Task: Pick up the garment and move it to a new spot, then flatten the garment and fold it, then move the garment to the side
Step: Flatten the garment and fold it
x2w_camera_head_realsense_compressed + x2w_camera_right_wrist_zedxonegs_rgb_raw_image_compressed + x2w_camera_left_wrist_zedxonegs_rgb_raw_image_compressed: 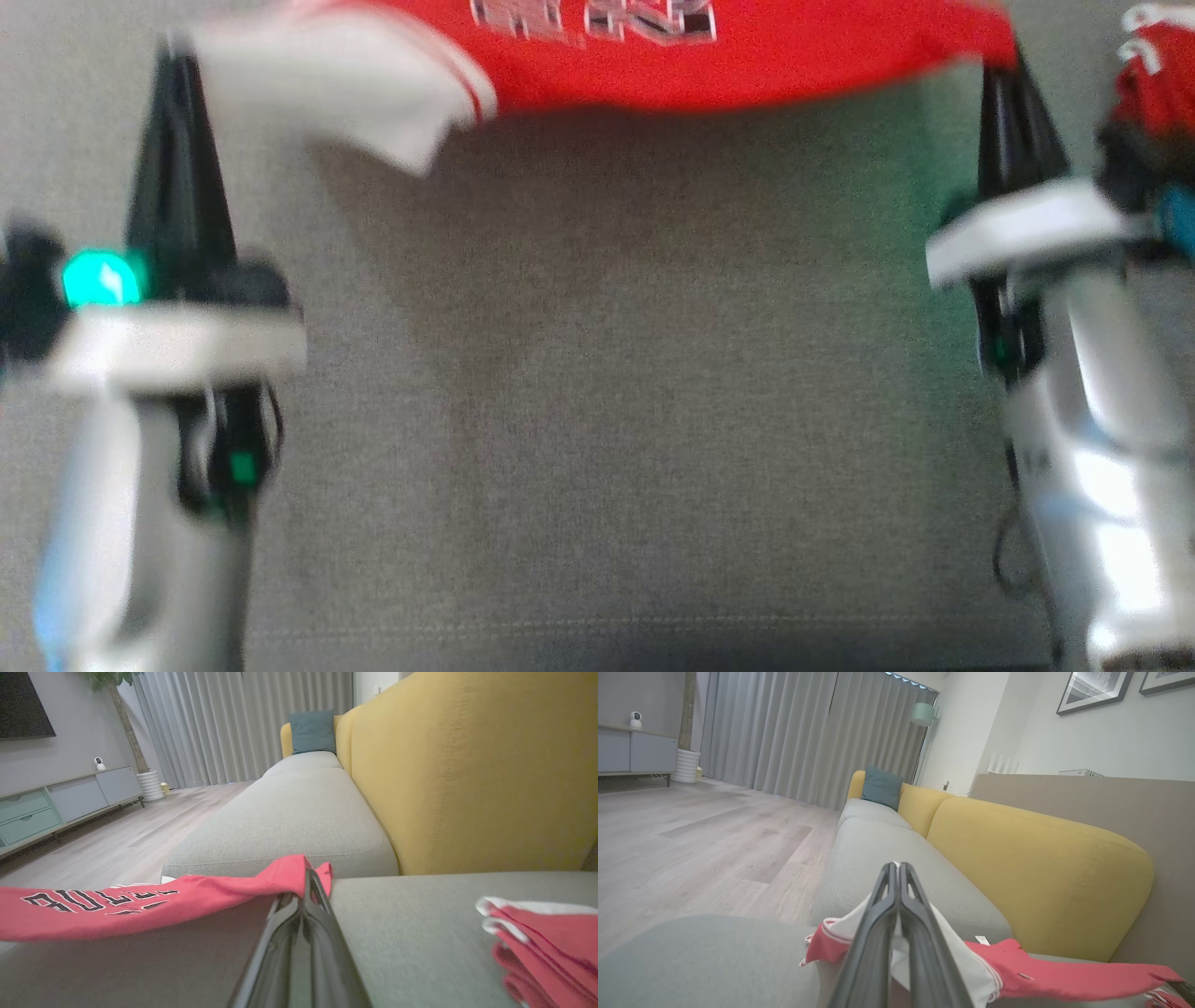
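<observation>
You had a grey cushion surface (597, 401) before you. In the left wrist view the room ran from a pale wooden floor (691, 830) and grey curtains (808, 732) on the left to a long sofa with a yellow back (1041, 868) and a teal pillow (881, 787) on the right. The left gripper (174, 56) was fully closed, and its two dark fingers pinched the white sleeve (345, 84) of the red garment (728, 65). The garment was stretched across the far side of the surface, from one pincer to the other. It sagged a little in the middle and a shadow lay under it. The right gripper (1001, 70) was closed as well and pinched the red corner of the cloth. Between the two arms the grey surface was free, and its front seam ran along the near edge. At the far right a folded red-and-white pile (1153, 93) lay near the right wrist, so you had less room on that side.
</observation>
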Robot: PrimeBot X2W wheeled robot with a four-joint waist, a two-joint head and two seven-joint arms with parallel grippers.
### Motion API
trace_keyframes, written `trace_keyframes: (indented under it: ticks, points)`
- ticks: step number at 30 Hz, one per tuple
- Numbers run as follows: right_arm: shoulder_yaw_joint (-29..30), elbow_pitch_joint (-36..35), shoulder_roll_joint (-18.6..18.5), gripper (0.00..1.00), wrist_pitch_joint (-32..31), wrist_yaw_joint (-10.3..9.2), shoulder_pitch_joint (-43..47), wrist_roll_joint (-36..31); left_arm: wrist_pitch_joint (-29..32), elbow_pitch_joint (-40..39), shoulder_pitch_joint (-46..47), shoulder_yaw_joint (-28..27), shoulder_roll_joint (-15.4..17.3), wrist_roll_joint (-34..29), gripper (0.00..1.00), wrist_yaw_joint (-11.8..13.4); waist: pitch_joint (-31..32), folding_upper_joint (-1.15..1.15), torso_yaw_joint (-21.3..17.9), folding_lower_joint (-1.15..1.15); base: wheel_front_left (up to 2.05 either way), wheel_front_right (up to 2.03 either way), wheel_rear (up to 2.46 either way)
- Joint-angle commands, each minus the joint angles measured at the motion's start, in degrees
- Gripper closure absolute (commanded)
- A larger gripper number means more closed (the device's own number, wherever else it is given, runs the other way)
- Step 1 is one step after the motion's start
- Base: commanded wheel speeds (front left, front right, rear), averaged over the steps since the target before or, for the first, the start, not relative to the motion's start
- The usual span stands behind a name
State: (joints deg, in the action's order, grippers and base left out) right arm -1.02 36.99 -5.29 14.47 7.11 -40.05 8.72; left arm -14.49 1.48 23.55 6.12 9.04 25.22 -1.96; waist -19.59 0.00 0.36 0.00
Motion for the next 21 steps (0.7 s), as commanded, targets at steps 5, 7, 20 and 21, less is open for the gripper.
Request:
trace_keyframes:
  ticks: [5, 7, 20, 21]
  points:
    - [-0.2, -10.0, -0.8, 1.00, 0.5, 0.37, 13.3, 4.0, -0.5, -11.7, -14.1, -2.8, -0.3, 0.0, 1.00, 1.5, 6.8, 0.00, -0.5, 0.00, 0.00, 0.00, 0.00]
    - [0.0, -12.9, -0.8, 1.00, 0.5, 0.37, 18.3, 4.5, -0.5, -14.6, -19.5, -2.5, -1.0, -0.2, 1.00, 2.1, 8.6, 0.00, -0.6, 0.00, 0.00, 0.00, 0.00]
    - [2.5, -32.1, 0.8, 1.00, -8.1, 0.37, 44.0, 4.4, 0.6, -25.8, -44.3, 0.4, -2.9, -0.1, 1.00, 6.0, 13.9, 0.00, -1.1, 0.00, 0.00, 0.00, 0.00]
    - [2.5, -32.2, 0.9, 1.00, -8.5, 0.37, 44.6, 4.2, 0.7, -25.1, -44.6, 0.4, -2.9, 0.1, 1.00, 6.0, 13.8, 0.00, -1.1, 0.00, 0.00, 0.00, 0.00]
